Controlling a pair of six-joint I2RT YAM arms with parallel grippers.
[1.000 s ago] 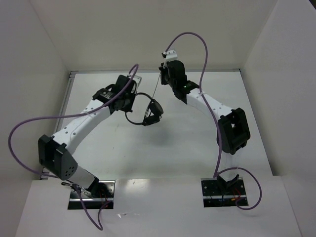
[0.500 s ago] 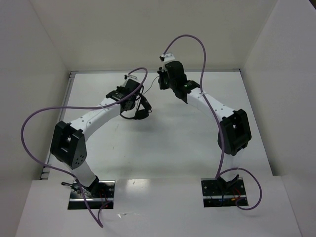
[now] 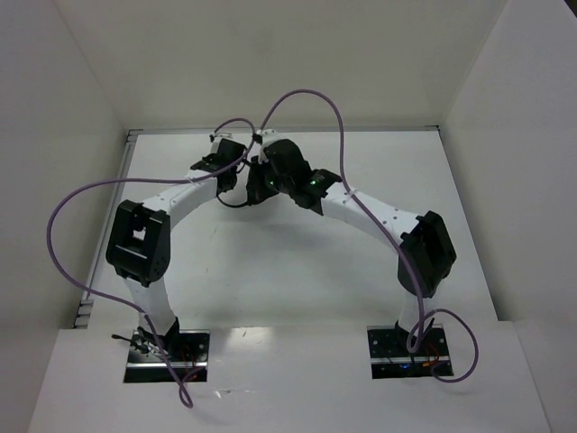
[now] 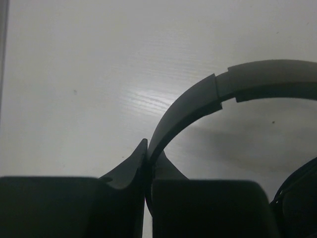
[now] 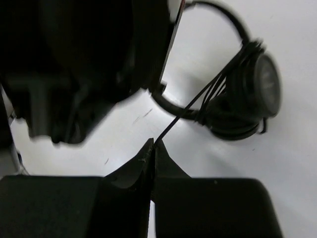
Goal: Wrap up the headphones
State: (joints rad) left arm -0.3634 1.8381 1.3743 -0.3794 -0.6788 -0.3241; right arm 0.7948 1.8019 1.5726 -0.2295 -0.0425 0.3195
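Gripping headphones (image 5: pixel 262 84), left hand (image 4: pixel 147 148) closed (on headband (image 4: pixel 193 101)); right hand (image 5: pixel 152 145) pinches cord (image 5: pixel 188 111).

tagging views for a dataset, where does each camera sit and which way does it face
Top external: above and behind the bases, looking down on the table; left arm and right arm show, meeting at the headphones.
Left wrist: on the left arm, facing the table past the left gripper, shut on the headband.
Right wrist: on the right arm, facing down past the right gripper, shut on the cord; earcups beyond.
Shared: both wrist views show the headphones.
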